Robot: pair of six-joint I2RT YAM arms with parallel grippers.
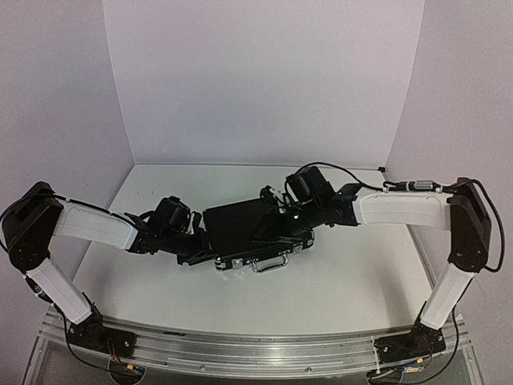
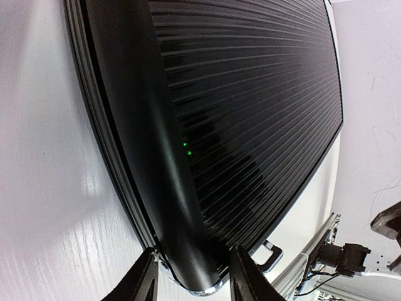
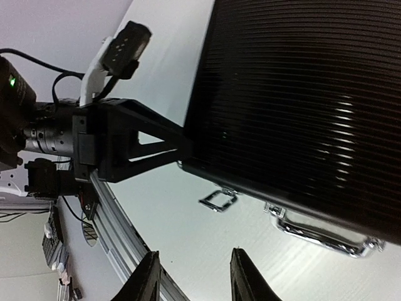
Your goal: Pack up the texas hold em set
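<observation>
One case (image 1: 244,228) lies flat, long axis left to right. Left pincer (image 2: 194,282) straddles its corner (clamping cannot be told); right pincer (image 3: 194,276), apart and empty, hovers off the handle (image 3: 326,235) edge.

The shut briefcase (image 1: 240,228) hides whatever lies inside it.

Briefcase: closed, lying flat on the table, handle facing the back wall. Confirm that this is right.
One detail is wrong. The briefcase is closed and lies flat on the table, but its handle faces the near edge, not the back wall. The top external view shows it.
</observation>
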